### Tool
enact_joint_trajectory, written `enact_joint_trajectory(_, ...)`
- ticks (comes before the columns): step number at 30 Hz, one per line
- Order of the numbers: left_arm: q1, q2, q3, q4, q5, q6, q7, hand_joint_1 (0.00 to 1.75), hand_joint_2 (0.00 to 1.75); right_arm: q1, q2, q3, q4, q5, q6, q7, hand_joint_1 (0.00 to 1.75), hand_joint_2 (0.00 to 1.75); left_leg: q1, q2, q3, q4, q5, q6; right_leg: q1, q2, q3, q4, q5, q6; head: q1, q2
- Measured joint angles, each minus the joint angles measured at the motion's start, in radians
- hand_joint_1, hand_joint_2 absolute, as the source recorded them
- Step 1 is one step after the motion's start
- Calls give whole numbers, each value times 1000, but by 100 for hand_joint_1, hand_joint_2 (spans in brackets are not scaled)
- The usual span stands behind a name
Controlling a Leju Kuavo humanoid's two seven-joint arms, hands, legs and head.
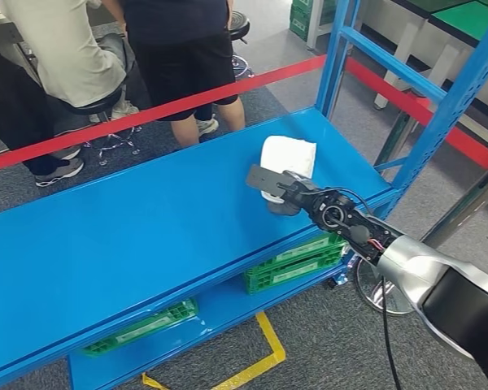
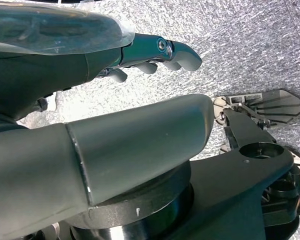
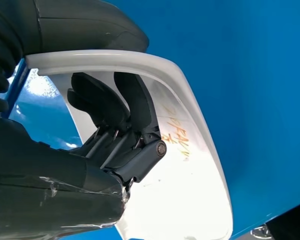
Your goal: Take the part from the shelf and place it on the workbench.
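A white curved part point(image 1: 289, 156) lies on the right end of the blue shelf board point(image 1: 137, 236). My right hand point(image 1: 285, 193) reaches in from the right and grips it. In the right wrist view the dark fingers point(image 3: 114, 107) curl inside the white part point(image 3: 201, 165), which bears orange writing, while the thumb lies over its outer rim. The part rests on or just above the blue board; I cannot tell which. My left hand point(image 2: 103, 65) hangs over the grey floor, fingers stretched out and holding nothing.
Blue shelf uprights point(image 1: 450, 106) rise at the right. Green crates point(image 1: 294, 262) sit on the lower shelf level. A red barrier tape point(image 1: 167, 110) runs behind the shelf, with people point(image 1: 180, 49) standing beyond it. Yellow tape point(image 1: 266, 341) marks the floor.
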Motion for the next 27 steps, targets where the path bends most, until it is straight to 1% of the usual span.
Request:
enact_joint_trajectory(6, 1, 0, 1, 0, 2, -6, -6, 0, 0, 8, -15, -4, -37, 0, -23, 8, 175, 175, 0, 0, 0, 0, 0, 0, 0, 0, 0, 0, 0, 0, 0, 0)
enact_joint_trajectory(10, 1, 0, 2, 0, 5, -8, -10, 0, 175, 14, -24, -9, -54, 0, -28, 10, 175, 175, 0, 0, 0, 0, 0, 0, 0, 0, 0, 0, 0, 0, 0, 0)
enact_joint_trajectory(27, 0, 1, 3, 0, 0, -22, -24, 0, 175, 31, -52, -20, -102, -2, -30, 17, 175, 175, 0, 0, -1, 0, 0, 0, 0, 0, -1, 0, 0, 0, 0, 0)
